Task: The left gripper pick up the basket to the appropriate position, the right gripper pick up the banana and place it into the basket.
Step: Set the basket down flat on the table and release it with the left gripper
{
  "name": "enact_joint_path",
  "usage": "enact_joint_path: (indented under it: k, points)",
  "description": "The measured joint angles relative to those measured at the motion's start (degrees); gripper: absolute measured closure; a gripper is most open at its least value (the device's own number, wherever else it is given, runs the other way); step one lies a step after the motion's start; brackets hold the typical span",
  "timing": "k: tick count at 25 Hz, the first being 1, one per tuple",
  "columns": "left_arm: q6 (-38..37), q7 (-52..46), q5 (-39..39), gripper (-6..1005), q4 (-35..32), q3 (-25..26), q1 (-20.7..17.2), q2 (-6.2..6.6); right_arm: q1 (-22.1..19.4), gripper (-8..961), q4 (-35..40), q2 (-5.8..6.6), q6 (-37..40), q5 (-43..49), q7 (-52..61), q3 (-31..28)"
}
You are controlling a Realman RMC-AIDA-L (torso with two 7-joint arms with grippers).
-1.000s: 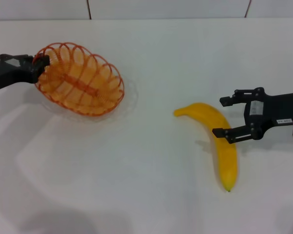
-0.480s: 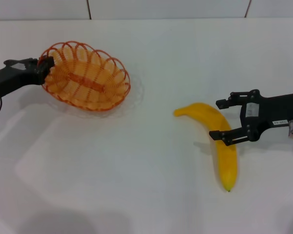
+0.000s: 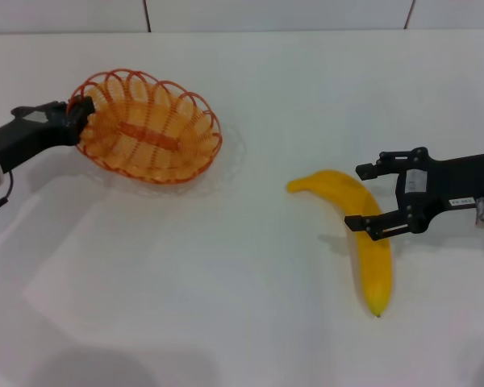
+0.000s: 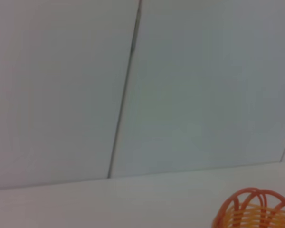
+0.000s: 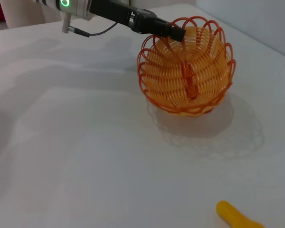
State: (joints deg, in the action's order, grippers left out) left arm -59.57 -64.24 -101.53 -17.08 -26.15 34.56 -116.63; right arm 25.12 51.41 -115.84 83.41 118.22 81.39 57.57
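Observation:
The orange wire basket hangs tilted just above the white table at the back left, casting a shadow beneath it. My left gripper is shut on its left rim. In the right wrist view the basket shows with that gripper clamped on its rim; the left wrist view shows only a bit of rim. The yellow banana lies on the table at the right; one end shows in the right wrist view. My right gripper is open, its fingers straddling the banana's middle.
The white table is bare between the basket and the banana and along the front. A grey panelled wall runs behind the table's far edge.
The left gripper has carried the basket a little to the right, and it now sits flatter. The right gripper has edged left over the banana, still open.

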Motion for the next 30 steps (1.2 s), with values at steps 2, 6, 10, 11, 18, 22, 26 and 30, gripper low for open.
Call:
enact_joint_path:
  k: [2,6,10,11,18,22,26,30]
  points:
    - [-0.08,0.9,0.93,910,0.96,-0.16,0.03,-0.04,0.02,123,0.0,0.0,0.0,0.0,0.0,0.0]
    - [-0.23,2.24,2.18,910,2.69,-0.28,0.3,-0.1,0.08,125,0.0,0.0,0.0,0.0,0.0,0.0]
    - [-1.51,2.66,3.52,910,3.68,-0.16,0.27,-0.17,0.22,126,0.0,0.0,0.0,0.0,0.0,0.0]
    - [-1.98,2.72,3.97,911,3.96,-0.14,0.15,-0.19,0.21,126,0.0,0.0,0.0,0.0,0.0,0.0]
    - [-2.89,2.34,5.44,912,5.76,-0.45,-0.26,-0.16,0.21,129,0.0,0.0,0.0,0.0,0.0,0.0]
    - [-2.86,0.95,4.77,911,6.61,-0.63,-0.26,-0.07,0.22,130,0.01,0.0,0.0,0.0,0.0,0.0]
    - [-2.86,-1.82,3.22,909,6.6,-0.79,-0.25,0.05,0.24,132,-0.06,0.0,0.0,0.0,0.0,0.0]
    - [-2.86,-3.89,2.49,908,6.43,-0.82,-0.62,0.12,0.4,133,-0.44,0.0,0.0,0.0,0.0,0.0]
